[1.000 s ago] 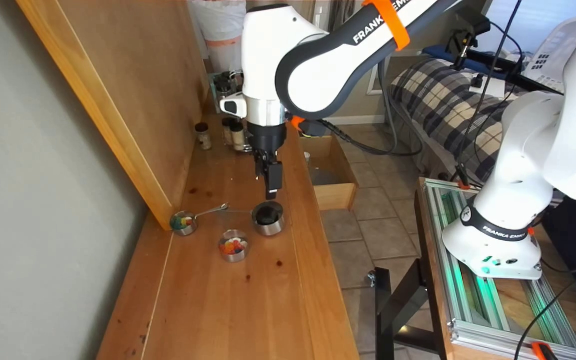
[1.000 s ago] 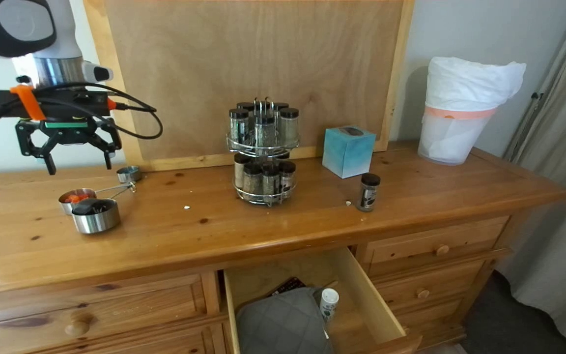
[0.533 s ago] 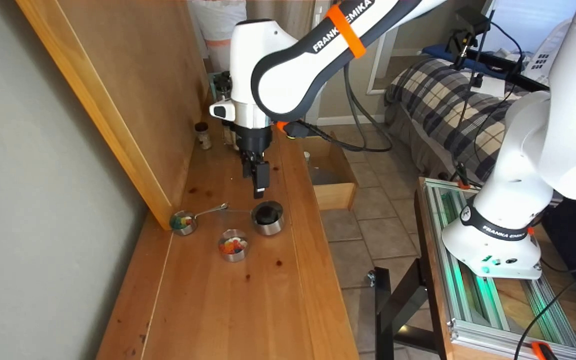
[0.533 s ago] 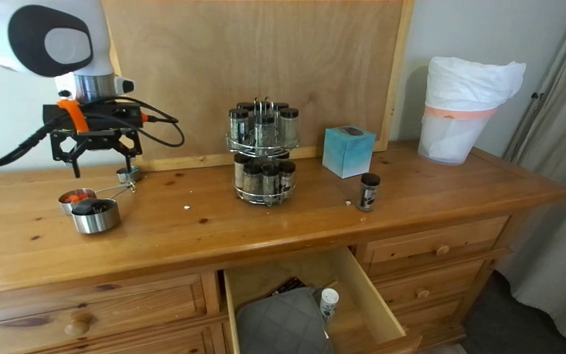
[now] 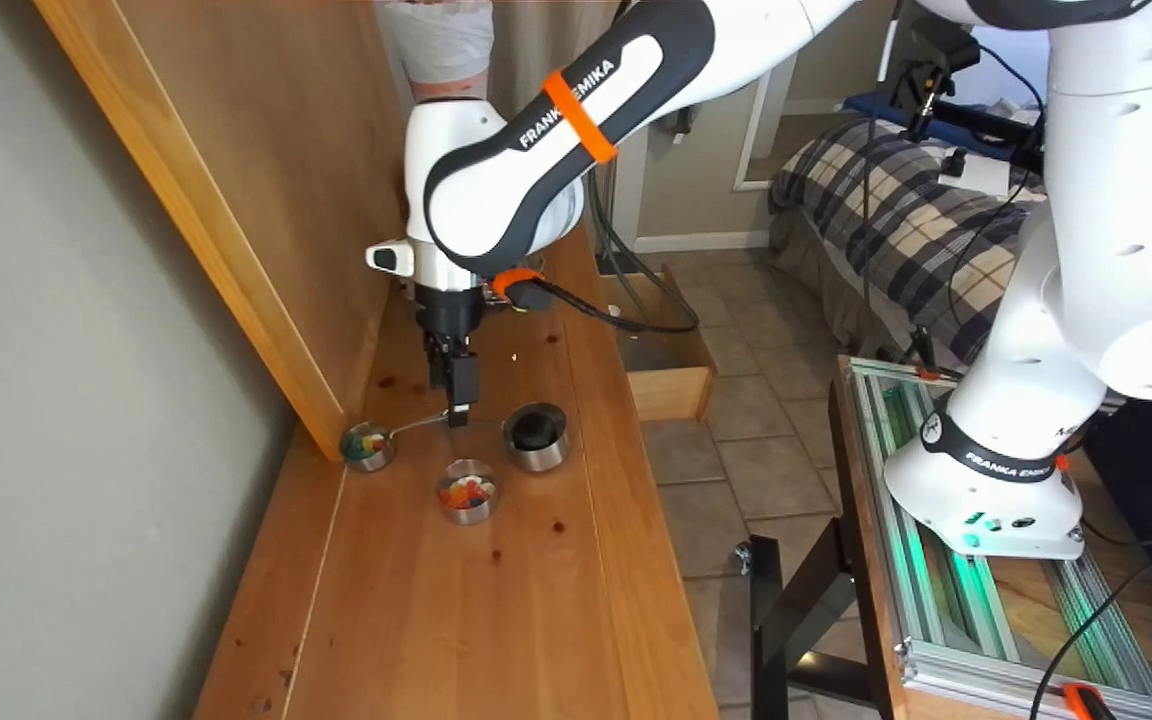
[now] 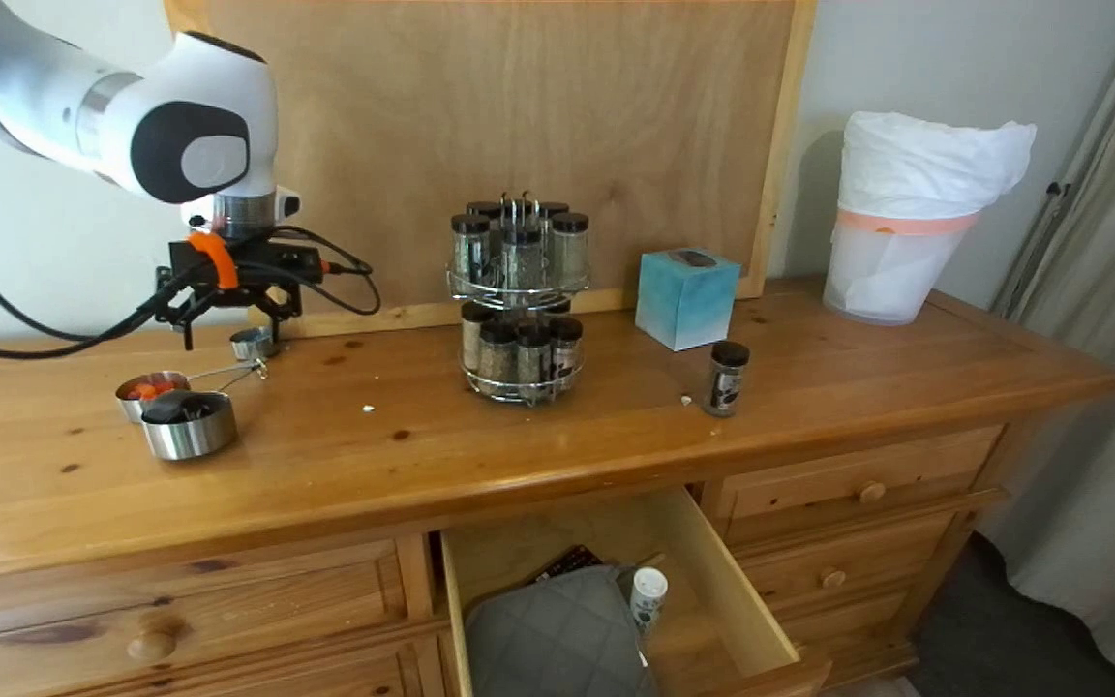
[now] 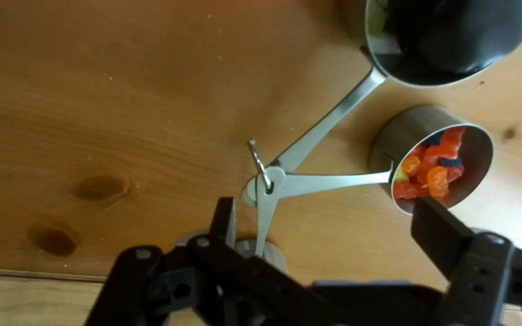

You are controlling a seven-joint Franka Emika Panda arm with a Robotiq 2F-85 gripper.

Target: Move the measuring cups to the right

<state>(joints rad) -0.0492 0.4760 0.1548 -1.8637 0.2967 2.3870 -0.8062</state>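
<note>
The measuring cups are three small steel cups joined by thin silver handles. One cup with black contents [image 5: 536, 428], one with orange-red pieces [image 5: 467, 495] and one with green and yellow pieces [image 5: 367, 447] stand on the dresser. In an exterior view the black-filled cup [image 6: 190, 440] is nearest that camera. In the wrist view the handles meet at a ring [image 7: 268, 181], just ahead of my left finger. The orange-red cup [image 7: 385, 136] is near my right fingertip. My gripper [image 7: 324, 201] is open and empty above the handles. The third cup is mostly hidden behind my fingers there.
A spice rack [image 6: 519, 310], a blue tissue box [image 6: 686, 298], a loose spice jar [image 6: 725, 379] and a lined bin [image 6: 896, 261] stand on the dresser top [image 6: 345, 474]. A wooden board [image 6: 403, 126] leans behind. A drawer [image 6: 761, 649] hangs open below.
The arm has moved toward the leaning board and the wall, and lower, passing from near the black-filled cup to above the handles. The gripper stays open. The cups have not moved.
</note>
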